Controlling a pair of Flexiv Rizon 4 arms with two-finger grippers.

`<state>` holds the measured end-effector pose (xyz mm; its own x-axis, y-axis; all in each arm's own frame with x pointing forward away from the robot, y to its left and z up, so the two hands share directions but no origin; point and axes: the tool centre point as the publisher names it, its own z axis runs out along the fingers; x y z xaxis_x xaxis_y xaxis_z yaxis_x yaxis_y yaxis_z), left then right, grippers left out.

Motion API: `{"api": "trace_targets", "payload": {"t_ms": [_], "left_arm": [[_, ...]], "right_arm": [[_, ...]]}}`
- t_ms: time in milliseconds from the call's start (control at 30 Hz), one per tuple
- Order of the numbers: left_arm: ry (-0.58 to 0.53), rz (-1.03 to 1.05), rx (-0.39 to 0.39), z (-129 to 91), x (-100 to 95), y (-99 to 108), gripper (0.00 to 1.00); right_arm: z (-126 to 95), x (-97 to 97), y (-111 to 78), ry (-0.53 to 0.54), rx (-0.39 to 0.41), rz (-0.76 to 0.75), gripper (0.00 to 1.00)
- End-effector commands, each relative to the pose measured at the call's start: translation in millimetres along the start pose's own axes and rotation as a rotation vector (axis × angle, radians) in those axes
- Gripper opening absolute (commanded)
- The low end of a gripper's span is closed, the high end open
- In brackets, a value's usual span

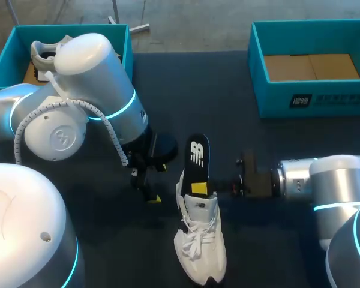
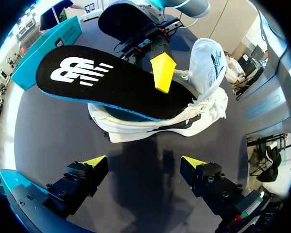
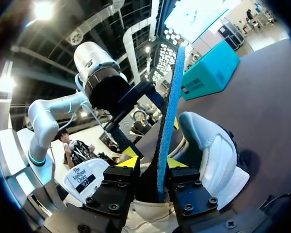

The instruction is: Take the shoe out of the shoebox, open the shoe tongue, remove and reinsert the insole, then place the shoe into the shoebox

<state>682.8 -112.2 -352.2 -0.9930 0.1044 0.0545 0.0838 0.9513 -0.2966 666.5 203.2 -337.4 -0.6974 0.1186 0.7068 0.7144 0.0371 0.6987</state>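
"Insole [image 2: 102, 82], where is it now?"

"Between the fingers of the right gripper [image 3: 153, 162], which stand partly open around its edge. One end sits inside the shoe [image 1: 201, 246]. The other end stands out past the jaws, in the air."

"And the shoe?"

"It lies on the table [image 1: 258, 138] just under those jaws, with its tongue [image 2: 208, 60] folded open. The left gripper [image 2: 144, 161] is beside it, with fingers apart and holding nothing. The shoe is ahead of its open jaws and does not touch them."

"How will the insole handle?"

"I judge it light and thin, a foam that bends easily. A grip at the edge lets the free end swing, so a hold nearer the middle seems safer. The shoe looks soft and light too. It may slide or tip when the insole is pushed in, so the free jaws could steady its heel."

"Any writing?"

"A white logo [image 2: 80, 70] on the black top of the insole, and a small label [image 2: 214, 58] on the tongue. Its print reads 'The Intelligent Choice'."
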Motion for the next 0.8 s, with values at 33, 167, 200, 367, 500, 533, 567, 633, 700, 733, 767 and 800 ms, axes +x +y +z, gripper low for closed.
{"api": "trace_targets", "payload": {"t_ms": [33,167,200,367,500,533,567,633,700,733,767,800], "left_arm": [[-0.001,-0.001,-0.002,0,0.4,0,1.00],[-0.001,-0.001,-0.002,0,0.4,0,1.00],[-0.001,-0.001,-0.002,0,0.4,0,1.00],[-0.001,-0.001,-0.002,0,0.4,0,1.00],[-0.001,-0.001,-0.002,0,0.4,0,1.00],[-0.001,-0.001,-0.002,0,0.4,0,1.00],[-0.001,-0.001,-0.002,0,0.4,0,1.00],[-0.001,-0.001,-0.002,0,0.4,0,1.00],[-0.001,-0.001,-0.002,0,0.4,0,1.00],[-0.001,-0.001,-0.002,0,0.4,0,1.00],[-0.001,-0.001,-0.002,0,0.4,0,1.00],[-0.001,-0.001,-0.002,0,0.4,0,1.00]], "right_arm": [[-2,-0.6,6.7,-0.004,-0.005,-0.004,0.32],[-2,-3.3,12.0,-0.002,-0.011,-0.004,0.30],[-2,-3.9,13.1,-0.002,-0.012,-0.002,0.31],[-2,-6.8,18.3,-0.004,-0.025,0.005,0.27],[-1,-9.2,20.0,-0.007,-0.032,0.021,0.00],[0,-9.9,19.1,-0.007,-0.030,0.027,0.00],[1,-10.7,17.8,-0.010,-0.026,0.036,0.00],[2,-12.1,14.1,-0.011,-0.019,0.044,0.00],[2,-12.5,9.4,-0.012,-0.012,0.050,0.00],[2,-12.5,6.4,-0.010,0.000,0.054,0.00],[2,-12.6,3.8,-0.015,0.007,0.060,0.00],[2,-12.7,0.7,-0.016,0.012,0.065,0.00]]}}
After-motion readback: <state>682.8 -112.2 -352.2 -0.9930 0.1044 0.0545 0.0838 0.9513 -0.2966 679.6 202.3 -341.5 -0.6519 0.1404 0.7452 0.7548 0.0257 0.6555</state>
